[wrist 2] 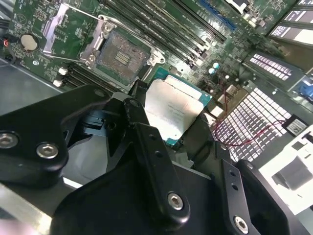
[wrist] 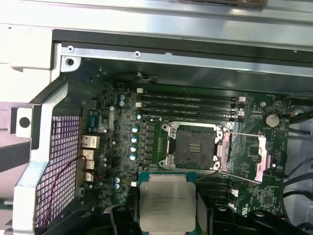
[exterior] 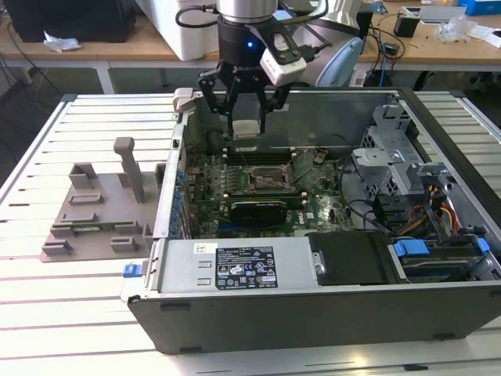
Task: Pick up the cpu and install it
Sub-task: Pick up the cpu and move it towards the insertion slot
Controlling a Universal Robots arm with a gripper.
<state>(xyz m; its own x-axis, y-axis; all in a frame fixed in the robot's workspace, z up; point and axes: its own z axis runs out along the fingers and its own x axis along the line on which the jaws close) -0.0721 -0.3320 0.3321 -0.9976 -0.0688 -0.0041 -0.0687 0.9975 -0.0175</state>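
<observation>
**Holding the CPU over the mobo, socket uncovered**

You had the gripper (exterior: pixel 246 130) inside the open PC case (exterior: pixel 313 313). Its black fingers (wrist 2: pixel 139 122) were pinched on the cpu (wrist: pixel 167 200), one on each opposite edge. The chip's silvery lid faced both wrist cams, w/ a thin green rim showing round it in the second wrist view.

In the exterior view the cpu (exterior: pixel 246 125) hung clear of the motherboard (exterior: pixel 313 207), not touching it. It sat roughly over the memory slots (exterior: pixel 258 153), just beyond the CPU socket (exterior: pixel 262 178).

That socket (wrist: pixel 194 147) lay bare, its contact field showing. Its metal load plate (wrist: pixel 257 156) was swung open to one side. A coin-cell battery (wrist: pixel 272 119) sat near the plate.

The power supply (exterior: pixel 235 266) ran along the case's near wall. At the exterior view's left, a grey plastic tray (exterior: pixel 86 211) lay on the slatted table (exterior: pixel 78 313), well apart from your gripper.
</observation>
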